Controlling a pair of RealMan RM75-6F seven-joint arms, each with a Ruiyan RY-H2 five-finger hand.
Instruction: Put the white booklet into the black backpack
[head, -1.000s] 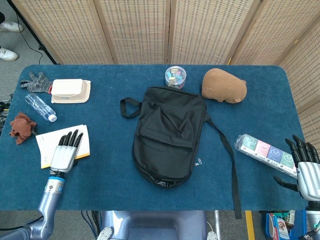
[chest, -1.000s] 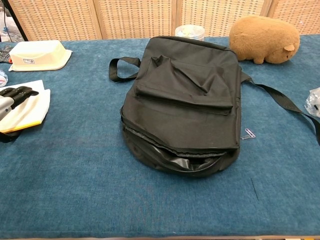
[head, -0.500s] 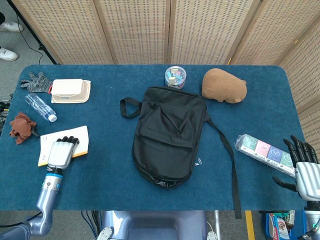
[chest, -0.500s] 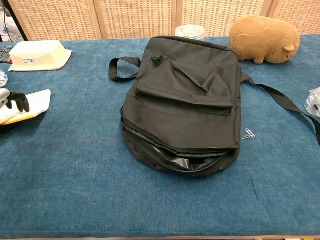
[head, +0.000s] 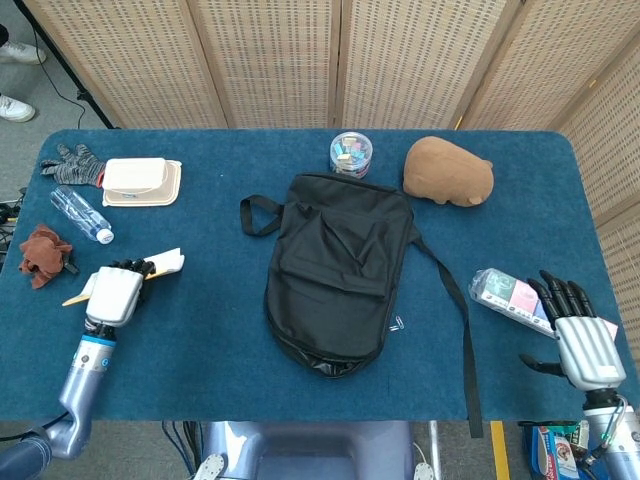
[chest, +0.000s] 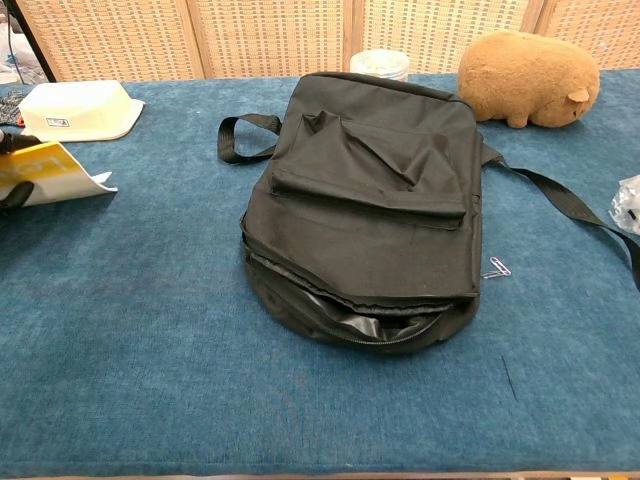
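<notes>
A blue-covered table (head: 210, 340) is carrying a black backpack (head: 335, 265) at its middle. Behind the backpack a plastic jar (head: 350, 153) and a brown plush toy (head: 447, 171) are lying; far to its left, a white container (head: 140, 181), water bottle (head: 81, 215), grey glove (head: 68, 163) and brown cloth (head: 42, 253); to its right, a snack pack (head: 525, 303).

We are seeing the white booklet (head: 160, 266) lifting at the left side of the table, tilted with one corner pointing toward the middle and a yellow face showing underneath in the chest view. The black backpack (head: 338, 268) is lying flat at the center, its near end gaping unzipped, its grab loop sticking out to the left and a strap trailing along its right side.
</notes>
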